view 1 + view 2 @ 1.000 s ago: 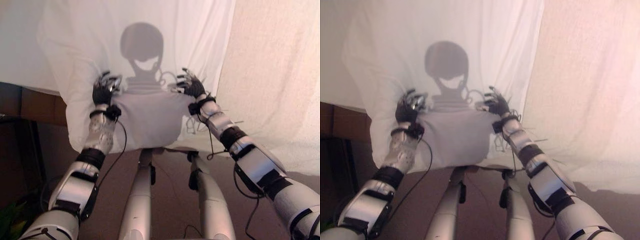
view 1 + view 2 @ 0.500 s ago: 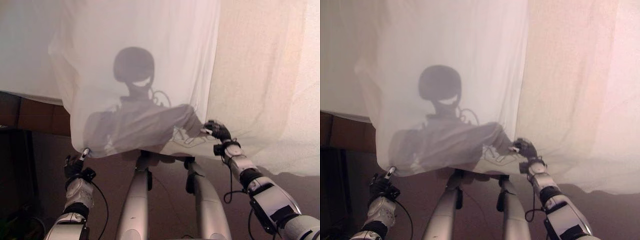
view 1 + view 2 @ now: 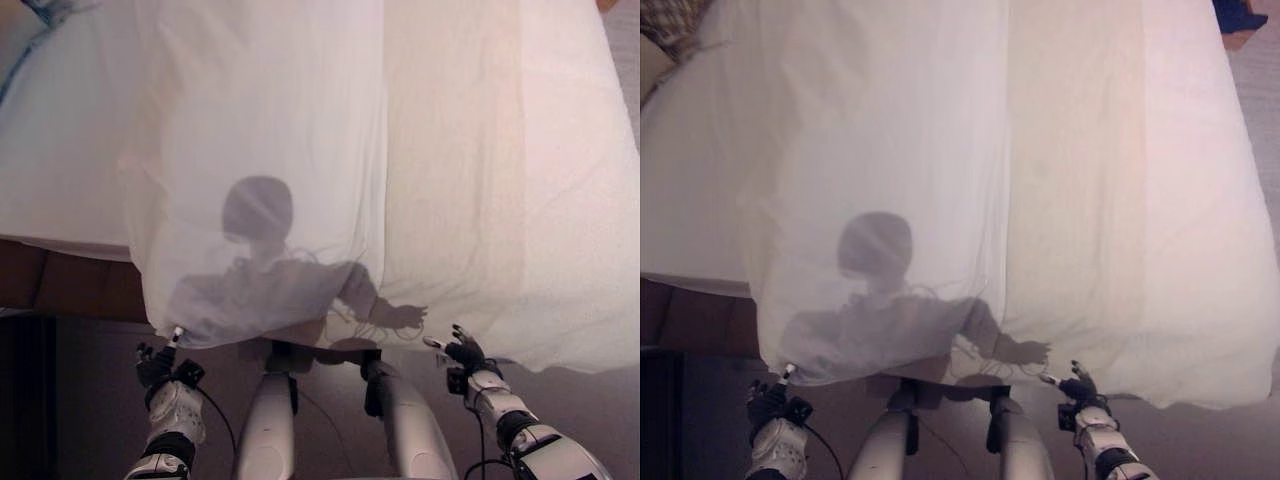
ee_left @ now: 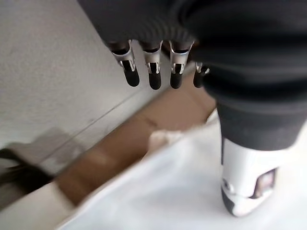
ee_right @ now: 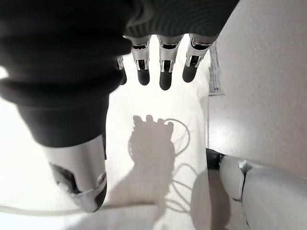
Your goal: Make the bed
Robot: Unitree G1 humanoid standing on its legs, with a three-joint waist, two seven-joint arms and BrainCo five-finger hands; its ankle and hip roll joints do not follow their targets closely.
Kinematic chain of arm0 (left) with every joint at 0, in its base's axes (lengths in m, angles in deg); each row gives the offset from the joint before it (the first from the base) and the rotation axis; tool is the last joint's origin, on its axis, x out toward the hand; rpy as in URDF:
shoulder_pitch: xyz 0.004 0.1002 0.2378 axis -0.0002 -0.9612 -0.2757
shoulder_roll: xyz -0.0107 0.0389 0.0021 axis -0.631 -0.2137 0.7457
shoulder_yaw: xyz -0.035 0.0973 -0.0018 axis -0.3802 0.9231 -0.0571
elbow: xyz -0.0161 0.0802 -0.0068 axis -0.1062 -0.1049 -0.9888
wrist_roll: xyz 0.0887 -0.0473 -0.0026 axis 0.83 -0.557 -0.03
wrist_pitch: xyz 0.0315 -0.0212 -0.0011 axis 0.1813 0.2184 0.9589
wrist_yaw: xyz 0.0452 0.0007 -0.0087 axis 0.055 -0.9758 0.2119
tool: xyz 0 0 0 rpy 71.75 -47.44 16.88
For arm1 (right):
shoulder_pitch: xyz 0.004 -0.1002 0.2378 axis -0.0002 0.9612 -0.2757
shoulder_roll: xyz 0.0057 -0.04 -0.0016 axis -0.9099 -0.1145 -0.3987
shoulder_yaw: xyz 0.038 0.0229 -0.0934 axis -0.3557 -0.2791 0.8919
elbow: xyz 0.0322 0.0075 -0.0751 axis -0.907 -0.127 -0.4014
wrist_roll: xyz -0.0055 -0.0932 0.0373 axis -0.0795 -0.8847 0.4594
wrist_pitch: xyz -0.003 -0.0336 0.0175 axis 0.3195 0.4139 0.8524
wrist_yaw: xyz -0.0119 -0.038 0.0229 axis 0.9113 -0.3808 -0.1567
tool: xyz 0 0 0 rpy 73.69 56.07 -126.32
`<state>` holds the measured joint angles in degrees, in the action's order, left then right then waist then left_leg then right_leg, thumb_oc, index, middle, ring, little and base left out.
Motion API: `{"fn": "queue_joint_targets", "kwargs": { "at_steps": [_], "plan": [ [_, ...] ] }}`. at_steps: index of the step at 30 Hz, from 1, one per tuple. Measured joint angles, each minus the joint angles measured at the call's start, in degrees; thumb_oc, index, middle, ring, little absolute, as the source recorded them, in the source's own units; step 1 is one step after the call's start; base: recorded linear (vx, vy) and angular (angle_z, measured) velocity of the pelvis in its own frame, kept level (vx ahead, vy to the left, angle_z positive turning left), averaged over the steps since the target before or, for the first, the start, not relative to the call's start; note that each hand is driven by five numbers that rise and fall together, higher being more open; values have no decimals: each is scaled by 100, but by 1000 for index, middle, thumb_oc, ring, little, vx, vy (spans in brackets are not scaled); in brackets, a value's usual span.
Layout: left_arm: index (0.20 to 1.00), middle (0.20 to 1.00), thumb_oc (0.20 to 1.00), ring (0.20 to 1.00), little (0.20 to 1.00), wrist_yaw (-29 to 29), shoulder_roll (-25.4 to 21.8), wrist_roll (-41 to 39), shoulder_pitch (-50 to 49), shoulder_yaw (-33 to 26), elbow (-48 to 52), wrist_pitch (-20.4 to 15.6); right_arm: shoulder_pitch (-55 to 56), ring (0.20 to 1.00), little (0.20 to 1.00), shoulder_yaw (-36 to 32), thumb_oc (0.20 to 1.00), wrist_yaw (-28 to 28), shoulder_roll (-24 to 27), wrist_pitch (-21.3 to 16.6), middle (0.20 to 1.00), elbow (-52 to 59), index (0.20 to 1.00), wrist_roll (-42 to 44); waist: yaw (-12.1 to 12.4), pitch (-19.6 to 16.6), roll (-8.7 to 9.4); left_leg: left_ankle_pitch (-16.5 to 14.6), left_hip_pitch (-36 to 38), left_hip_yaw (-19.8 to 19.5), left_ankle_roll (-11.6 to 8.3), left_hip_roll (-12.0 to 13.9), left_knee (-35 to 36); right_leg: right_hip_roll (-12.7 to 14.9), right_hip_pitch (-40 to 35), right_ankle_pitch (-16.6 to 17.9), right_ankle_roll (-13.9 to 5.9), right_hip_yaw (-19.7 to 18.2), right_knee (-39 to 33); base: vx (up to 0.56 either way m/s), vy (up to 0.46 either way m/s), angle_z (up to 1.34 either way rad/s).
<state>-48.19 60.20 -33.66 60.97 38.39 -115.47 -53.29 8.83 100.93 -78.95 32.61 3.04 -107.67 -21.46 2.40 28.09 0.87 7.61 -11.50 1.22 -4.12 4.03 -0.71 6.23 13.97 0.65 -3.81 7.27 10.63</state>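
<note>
A thin white sheet [image 3: 260, 130] lies spread over the left and middle of the bed, and its near edge hangs over the bed's side. To its right a cream cover [image 3: 470, 180] lies flat on the mattress. My left hand [image 3: 155, 366] is below the sheet's hanging corner, open and holding nothing; its fingers [image 4: 153, 76] show straight above the sheet and the brown bed frame [image 4: 129, 143]. My right hand [image 3: 466, 352] is just under the cream cover's near edge with its fingers [image 5: 165, 72] relaxed and empty.
The brown bed frame [image 3: 60, 285] shows under the sheet at the left. A checked pillow [image 3: 670, 15] lies at the bed's far left corner. Something dark blue [image 3: 1240, 15] sits beyond the far right corner. Grey floor [image 3: 590, 410] runs along the near side.
Both hands have let go of the sheet and moved back past the bed's edge. The sheet has settled flat. The camera has shifted and takes in more of the bed.
</note>
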Motion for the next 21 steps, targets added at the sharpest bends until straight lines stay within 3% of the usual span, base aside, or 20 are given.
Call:
{"fn": "queue_joint_targets", "kwargs": {
  "at_steps": [5, 8, 15, 19, 21],
  "plan": [
    [1000, 1000, 1000, 1000, 1000, -627, 151, 1255, -465, 769, -253, 313, 643, 1000, 1000, -48, 1000, -177, 180, -14, 1000, 102, 1000, -359, -142, -531, -443, 12, 265, -67, -1, -1, 152, 8, -137, -184, 7, 23, 206, 62, -111, 5],
    [1000, 1000, 1000, 1000, 1000, -808, 270, 2095, -852, 949, -502, 410, 970, 1000, 1000, -22, 1000, -219, 192, -13, 1000, 100, 1000, -850, -320, -1096, -628, -30, 415, -125, -60, 79, 228, -75, -207, -329, 72, 43, 247, 67, -175, -2],
    [1000, 1000, 1000, 1000, 1000, -819, 285, 3020, -1020, 1095, -715, 491, 1374, 1000, 1000, 20, 1000, -213, 237, 9, 1000, 1, 1000, -1692, -307, -1709, -551, -313, 711, -137, -268, 300, -40, -302, -349, -787, 351, -9, 696, 51, -128, -9],
    [1000, 1000, 1000, 1000, 1000, -745, 315, 3484, -1008, 1336, -724, 483, 1420, 1000, 1000, 27, 1000, -220, 285, 68, 1000, -284, 1000, -1866, -292, -1808, -485, -436, 813, -187, -364, 330, -325, -335, -380, -1029, 464, -46, 1023, 60, -78, -4],
    [1000, 1000, 1000, 1000, 1000, -733, 346, 3658, -1064, 1449, -815, 485, 1439, 1000, 1000, 25, 1000, -232, 328, 77, 1000, -345, 1000, -1912, -302, -1905, -465, -519, 839, -206, -258, 302, -420, -340, -423, -1044, 471, -101, 1031, 54, -1, -19]
  ]
}}
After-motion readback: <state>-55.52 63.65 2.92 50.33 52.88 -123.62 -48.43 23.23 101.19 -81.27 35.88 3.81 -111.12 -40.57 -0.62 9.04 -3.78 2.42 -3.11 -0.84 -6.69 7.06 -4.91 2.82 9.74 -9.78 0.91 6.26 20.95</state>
